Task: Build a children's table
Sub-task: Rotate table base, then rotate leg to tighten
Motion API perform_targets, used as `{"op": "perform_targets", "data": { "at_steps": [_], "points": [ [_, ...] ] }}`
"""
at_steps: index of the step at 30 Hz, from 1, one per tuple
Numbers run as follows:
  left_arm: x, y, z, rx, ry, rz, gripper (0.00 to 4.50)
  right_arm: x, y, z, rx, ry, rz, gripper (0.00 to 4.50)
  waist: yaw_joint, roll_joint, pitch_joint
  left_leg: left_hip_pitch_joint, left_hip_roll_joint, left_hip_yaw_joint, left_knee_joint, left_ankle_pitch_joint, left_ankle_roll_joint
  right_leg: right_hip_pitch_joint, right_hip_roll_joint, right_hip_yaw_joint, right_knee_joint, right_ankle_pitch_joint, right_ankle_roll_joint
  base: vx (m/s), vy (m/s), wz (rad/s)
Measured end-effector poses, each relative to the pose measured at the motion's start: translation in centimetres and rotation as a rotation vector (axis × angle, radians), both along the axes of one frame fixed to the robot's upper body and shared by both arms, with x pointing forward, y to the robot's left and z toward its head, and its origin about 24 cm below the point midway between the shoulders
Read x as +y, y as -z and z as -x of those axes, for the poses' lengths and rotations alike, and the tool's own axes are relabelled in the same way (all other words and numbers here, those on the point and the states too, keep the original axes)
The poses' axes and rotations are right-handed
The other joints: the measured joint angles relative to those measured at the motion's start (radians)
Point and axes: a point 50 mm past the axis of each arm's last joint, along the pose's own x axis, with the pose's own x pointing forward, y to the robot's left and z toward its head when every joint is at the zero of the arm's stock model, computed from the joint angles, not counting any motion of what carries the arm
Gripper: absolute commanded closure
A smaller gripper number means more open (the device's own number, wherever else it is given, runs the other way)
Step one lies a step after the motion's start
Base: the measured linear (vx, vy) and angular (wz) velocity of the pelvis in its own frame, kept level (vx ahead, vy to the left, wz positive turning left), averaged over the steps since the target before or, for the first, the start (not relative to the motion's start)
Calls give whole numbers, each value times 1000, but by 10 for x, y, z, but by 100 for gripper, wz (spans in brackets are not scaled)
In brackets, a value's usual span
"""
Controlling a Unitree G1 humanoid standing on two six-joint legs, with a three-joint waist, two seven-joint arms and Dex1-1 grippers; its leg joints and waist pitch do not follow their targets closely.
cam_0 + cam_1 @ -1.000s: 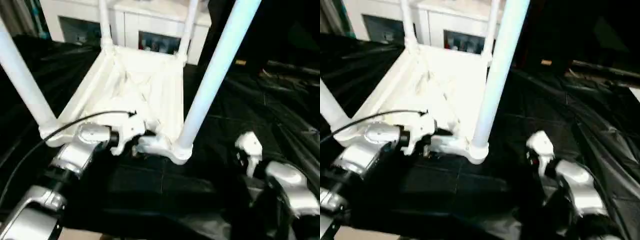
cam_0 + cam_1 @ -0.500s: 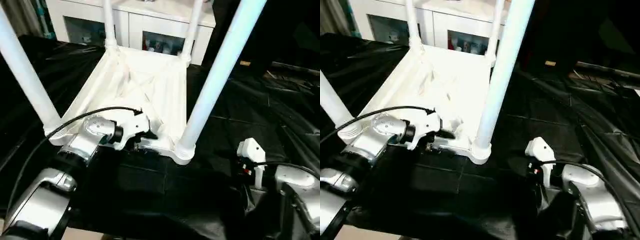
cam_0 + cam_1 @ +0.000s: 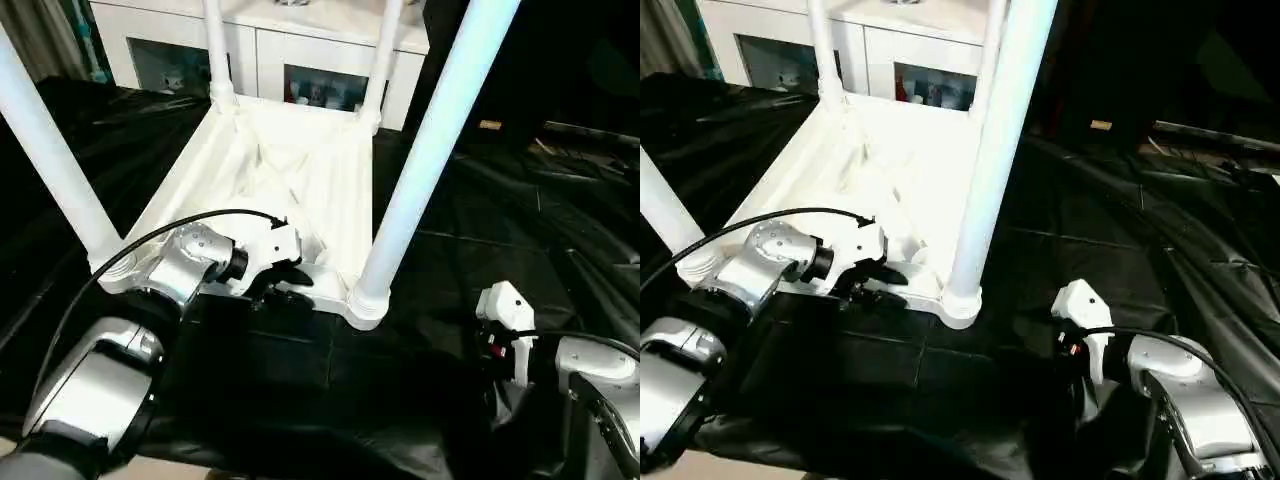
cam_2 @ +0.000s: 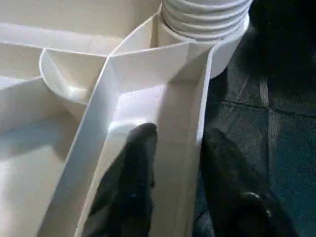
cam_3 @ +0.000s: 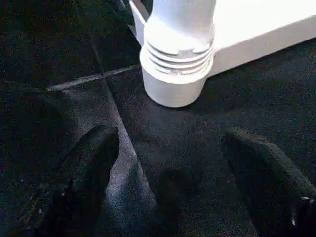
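My left pincer (image 4: 175, 163) had squeezed in closer on the rim of the little table (image 3: 290, 175), one finger (image 4: 131, 182) inside the rim wall and one outside. The little table lay upside down on the black table (image 3: 480, 230), legs (image 3: 430, 150) up. My right pincer (image 5: 173, 177) had pulled back and hung wide open, holding nothing, near the corner leg.

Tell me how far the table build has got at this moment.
Done: the children's table lies upside down on the black cloth with all four legs standing in their corner sockets. In hand: the left gripper straddles the near rim wall; the right gripper is open, holding nothing. Left, probably: turning it upright.
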Motion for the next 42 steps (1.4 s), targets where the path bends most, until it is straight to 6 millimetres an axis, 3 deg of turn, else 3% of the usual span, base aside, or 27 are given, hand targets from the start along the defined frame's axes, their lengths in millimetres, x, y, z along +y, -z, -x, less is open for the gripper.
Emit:
{"op": "perform_targets", "data": {
  "at_steps": [1, 5, 6, 17, 26, 33, 42],
  "points": [
    [1, 0, 0, 2, 2, -6, 325, 0, 0, 0, 0, 1, 0, 78, 0, 1, 0, 0, 0, 0, 0, 0, 0, 0, 0, 0, 0, 0, 0, 0, 0, 0],
    [1, 1, 0, 7, 13, -9, 335, 0, 0, -1, -2, 5, 1, 78, 0, 3, -2, 0, 0, 0, 0, 0, 0, 0, 0, 0, 0, 0, 0, 0, 0, 0],
    [1, 1, 0, 9, 12, -8, 365, 0, 0, -1, -3, 6, 1, 78, 0, 3, -2, 0, 0, 0, 0, 0, 0, 0, 0, 0, 0, 0, 0, 0, 0, 0],
    [-3, 9, 9, 40, -3, 57, 445, 13, -4, -13, -84, 57, -66, 78, -5, 9, -7, 2, -1, 1, 0, 0, 0, 2, -1, 1, 0, 0, 0, 0, 0, 0],
    [-16, 19, 24, 24, -60, 88, 447, 17, 2, -20, -95, 98, -99, 78, -15, 22, -18, 5, -1, 1, -1, 0, 0, 4, -1, 1, 0, -2, 3, 0, 0, 0],
    [-15, 19, 32, 31, -68, 86, 447, 31, 11, -30, -116, 92, -98, 78, -26, 22, -20, 8, -1, 1, -3, 0, 0, 5, -1, 1, 0, -6, 10, 0, 0, 0],
    [-17, 15, 35, 29, -70, 84, 447, 53, 17, -43, -108, 67, -139, 78, -27, 21, -20, 2, -2, 1, -5, -1, 1, 1, -2, 1, -4, -4, 6, 0, 0, 0]
  ]
}}
